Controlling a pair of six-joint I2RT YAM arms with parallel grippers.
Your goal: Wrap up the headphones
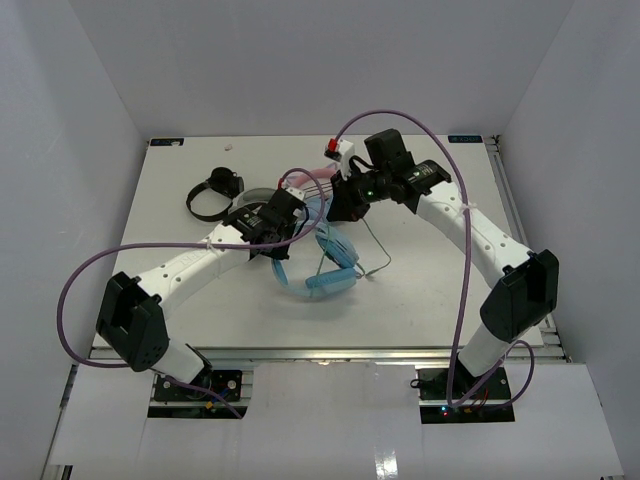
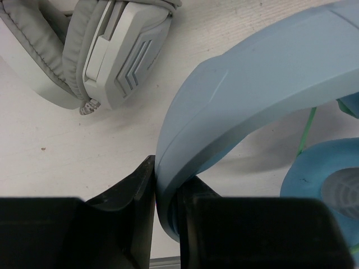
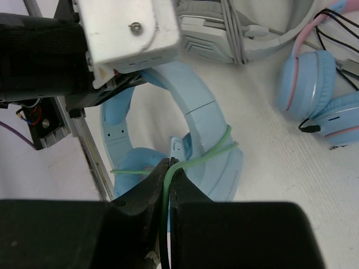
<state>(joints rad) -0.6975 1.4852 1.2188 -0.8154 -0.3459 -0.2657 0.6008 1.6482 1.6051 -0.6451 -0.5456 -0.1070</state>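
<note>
The light-blue headphones (image 1: 330, 268) lie mid-table between both arms. My left gripper (image 2: 168, 179) is shut on their headband (image 2: 241, 78), which arcs up and to the right above a padded cup (image 2: 328, 185). My right gripper (image 3: 168, 165) is shut on the thin pale-green cable (image 3: 210, 152), pinched between the fingertips. From there the cable runs twice across the headband (image 3: 196, 106) just above the cup. In the top view the right gripper (image 1: 340, 205) hovers close beside the left gripper (image 1: 290, 215), and a loose length of cable (image 1: 375, 245) trails to the right.
A grey-white pair (image 2: 112, 50) lies just beyond the left gripper. A pink pair with blue cups (image 3: 320, 95) and a black lead sits behind the right gripper. A black pair (image 1: 213, 195) rests at the back left. White walls enclose the table.
</note>
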